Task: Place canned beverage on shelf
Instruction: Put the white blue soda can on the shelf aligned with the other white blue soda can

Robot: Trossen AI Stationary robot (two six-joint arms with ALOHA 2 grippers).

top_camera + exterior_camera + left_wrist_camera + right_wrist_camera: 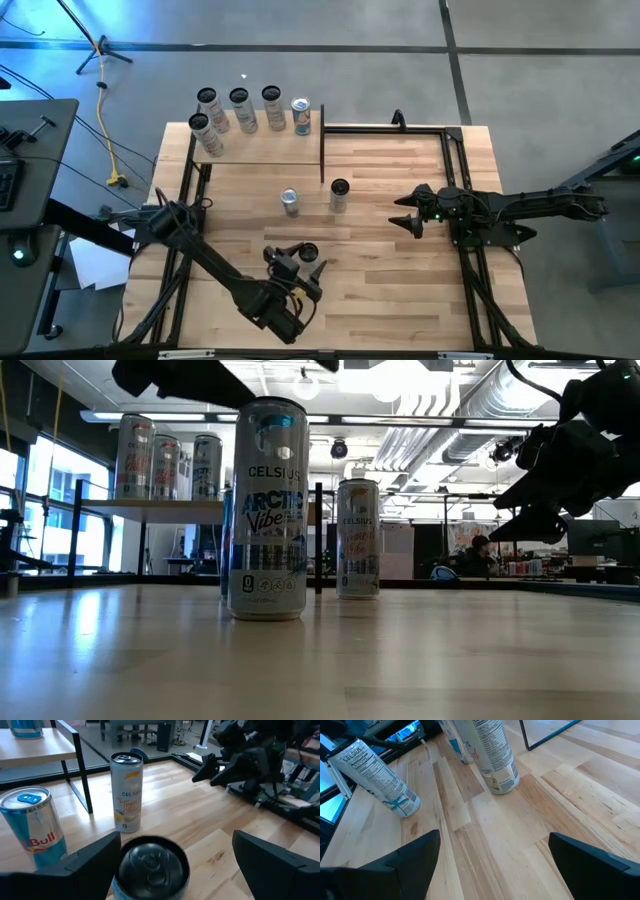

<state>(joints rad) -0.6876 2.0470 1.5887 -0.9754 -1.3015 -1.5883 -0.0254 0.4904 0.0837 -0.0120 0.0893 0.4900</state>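
Note:
A Celsius Arctic Vibe can (266, 510) stands upright on the table near its front, and its dark top (150, 865) shows in the left wrist view. My left gripper (298, 262) is open over this can, one finger on either side of the top, touching nothing. A second Celsius can (339, 195) and a Red Bull can (290, 202) stand farther back. The shelf (260, 148), a pale board on black posts at the far left, carries several cans. My right gripper (403, 214) is open and empty at the right, above the table.
A bare black metal frame (400, 128) runs along the table's far right side and down both sides. The shelf's black post (321, 160) stands just behind the two farther cans. Bare tabletop lies between the cans and my right gripper.

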